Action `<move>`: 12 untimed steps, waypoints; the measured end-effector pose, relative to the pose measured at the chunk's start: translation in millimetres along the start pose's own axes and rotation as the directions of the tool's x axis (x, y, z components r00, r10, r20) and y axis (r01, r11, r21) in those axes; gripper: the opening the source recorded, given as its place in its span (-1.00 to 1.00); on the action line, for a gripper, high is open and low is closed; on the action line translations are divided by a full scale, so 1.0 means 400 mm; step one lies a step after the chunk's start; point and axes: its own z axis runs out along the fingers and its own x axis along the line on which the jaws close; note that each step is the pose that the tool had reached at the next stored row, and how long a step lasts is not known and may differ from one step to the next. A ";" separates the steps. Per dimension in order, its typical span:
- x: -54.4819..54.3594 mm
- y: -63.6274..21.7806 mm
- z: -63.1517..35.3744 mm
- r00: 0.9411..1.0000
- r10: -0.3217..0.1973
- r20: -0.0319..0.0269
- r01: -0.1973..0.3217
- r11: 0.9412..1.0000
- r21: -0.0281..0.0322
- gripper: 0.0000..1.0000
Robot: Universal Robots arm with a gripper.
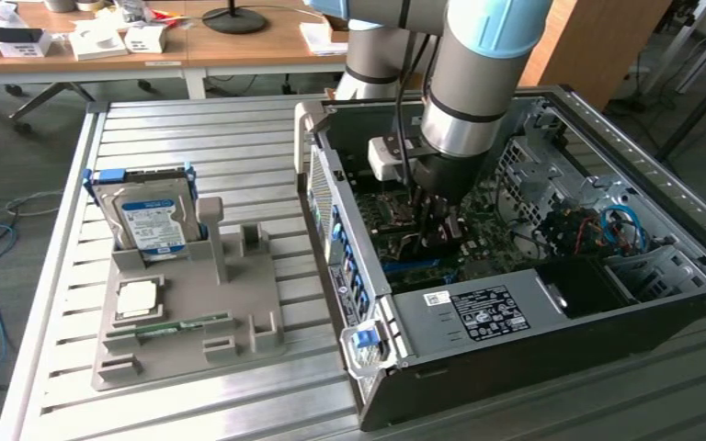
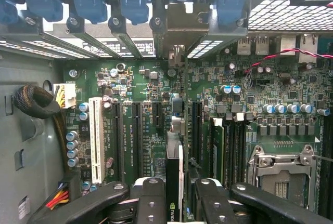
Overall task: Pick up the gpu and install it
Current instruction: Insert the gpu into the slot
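Observation:
The gpu [image 2: 177,146] appears edge-on in the wrist view as a thin dark card with a green logo near my fingers. It stands upright over the green motherboard [image 2: 140,83]. Its grey metal bracket [image 2: 179,26] reaches the rear slot openings of the case. My gripper [image 2: 174,203] is shut on the card, one black finger on each side. The card lies between the black expansion slots [image 2: 136,130]; I cannot tell whether it is seated in one. In the exterior view my gripper [image 1: 437,225] is deep inside the open computer case [image 1: 476,312], pointing down at the board.
A grey fixture [image 1: 181,303] on the slatted table holds a silver hard drive [image 1: 151,220], a processor chip [image 1: 136,299] and a green memory stick [image 1: 169,324]. Blue slot latches [image 2: 88,0], a white slot [image 2: 95,138], the processor socket [image 2: 283,174] and cables [image 1: 617,225] crowd the case.

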 end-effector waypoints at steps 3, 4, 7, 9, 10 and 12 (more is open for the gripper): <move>0.000 0.000 0.001 1.000 0.000 0.000 0.000 1.000 0.000 -0.47; 0.000 0.000 0.001 1.000 0.000 0.000 0.000 1.000 0.000 -0.47; 0.000 0.000 0.001 1.000 0.000 0.000 0.000 1.000 0.000 -0.47; 0.000 0.000 0.002 1.000 0.000 0.000 0.000 1.000 0.000 -0.47; 0.000 0.000 0.002 1.000 0.000 0.000 0.000 1.000 0.000 -0.47; 0.000 0.000 0.002 1.000 0.000 0.000 0.000 1.000 0.000 -0.47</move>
